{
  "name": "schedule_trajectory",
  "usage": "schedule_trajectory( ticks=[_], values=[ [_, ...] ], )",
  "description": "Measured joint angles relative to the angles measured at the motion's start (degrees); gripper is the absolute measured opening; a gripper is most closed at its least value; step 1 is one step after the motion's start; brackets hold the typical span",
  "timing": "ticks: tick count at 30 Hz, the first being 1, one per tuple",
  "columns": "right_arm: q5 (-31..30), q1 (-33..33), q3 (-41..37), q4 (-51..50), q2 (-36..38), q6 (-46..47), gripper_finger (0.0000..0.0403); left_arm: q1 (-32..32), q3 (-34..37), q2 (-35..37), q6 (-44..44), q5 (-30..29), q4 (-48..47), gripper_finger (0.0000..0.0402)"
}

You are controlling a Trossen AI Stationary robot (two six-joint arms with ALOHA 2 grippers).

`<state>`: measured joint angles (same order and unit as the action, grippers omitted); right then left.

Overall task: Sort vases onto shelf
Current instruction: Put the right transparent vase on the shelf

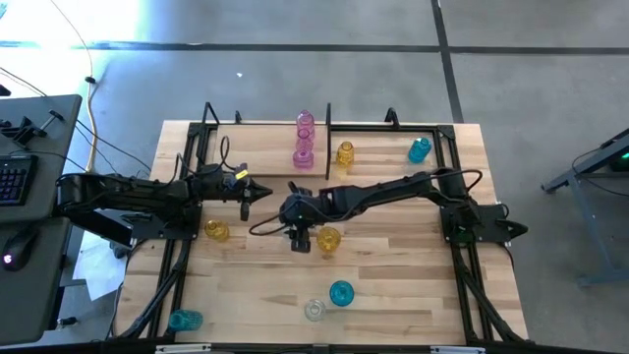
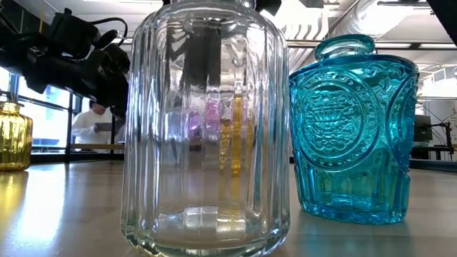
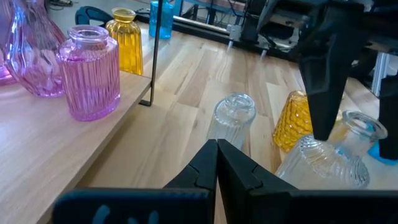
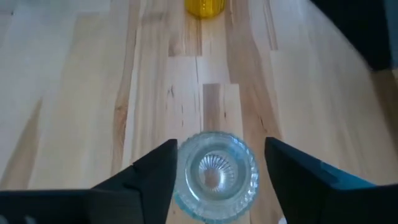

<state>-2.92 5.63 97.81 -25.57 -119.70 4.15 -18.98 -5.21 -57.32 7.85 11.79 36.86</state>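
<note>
My right gripper (image 1: 295, 218) reaches to the table's middle and points down, open. Its fingers stand on either side of a clear ribbed vase (image 4: 215, 177), seen from above in the right wrist view. The gripper hides that vase in the high view. My left gripper (image 1: 257, 192) is shut and hovers just left of the right one, holding nothing. The shelf (image 1: 378, 136) stands along the far edge. On it are three pink vases (image 1: 304, 138); on the table to its right are an amber one (image 1: 345, 152) and a teal one (image 1: 420, 149). Another clear vase (image 3: 231, 117) stands ahead of my left gripper (image 3: 216, 152).
Standing loose on the table are amber vases (image 1: 216, 231) (image 1: 329, 239), a teal vase (image 1: 341, 292), a clear vase (image 1: 314, 310) and a teal vase (image 1: 185, 320) at the near left corner. Bare wood lies on the right half. A person (image 2: 93, 123) sits beyond the table.
</note>
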Motion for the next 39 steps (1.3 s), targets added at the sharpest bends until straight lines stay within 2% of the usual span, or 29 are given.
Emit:
schedule_trajectory(
  ticks=[5, 9, 14, 17, 19, 21, 25, 30, 36, 39],
  values=[
    [0.01, 0.17, 5.06, -3.99, 0.18, -2.03, 0.0227, -0.02, 0.0, 0.0, -0.49, -0.31, 0.04, 0.0],
    [-2.09, 1.18, 9.61, -10.22, 0.22, -5.41, 0.02, -0.02, 0.0, 0.0, -0.55, -0.31, 0.07, 0.0001],
    [-11.34, 4.18, 12.5, -11.98, 0.28, -12.14, 0.0124, 0.12, 0.0, 0.0, -0.57, -0.31, -0.03, 0.0],
    [-13.42, 5.21, 10.84, -9.35, 0.28, -14.14, 0.0066, 0.49, 0.0, -0.02, -2.08, -0.35, -0.76, 0.0],
    [-13.23, 5.19, 8.17, -5.5, 0.28, -14.36, 0.0026, 0.63, 0.02, -0.02, -2.89, -0.33, -0.72, 0.0],
    [-13.42, 4.87, 5.7, -2.35, 0.3, -14.68, 0.0007, 0.62, 0.0, -0.02, -2.99, -0.35, -0.7, 0.0],
    [-13.34, 4.42, -0.55, 6.6, 3.31, -15.06, 0.0018, 0.63, 0.0, -0.02, -2.82, -0.33, -0.96, 0.0],
    [-12.96, 4.17, -10.29, 14.02, 11.79, -15.85, 0.0003, 1.91, 0.01, -0.02, -2.09, 2.41, 0.1, 0.0008],
    [-13.84, 1.16, -27.64, 21.68, 25.26, -14.17, 0.0004, 8.33, -0.09, -0.04, 1.76, 3.45, 0.78, 0.0053],
    [-13.96, -0.62, -36.36, 27.64, 31.56, -13.2, 0.0001, 12.39, -0.19, -0.04, 3.66, -0.93, 0.68, 0.0085]
  ],
)
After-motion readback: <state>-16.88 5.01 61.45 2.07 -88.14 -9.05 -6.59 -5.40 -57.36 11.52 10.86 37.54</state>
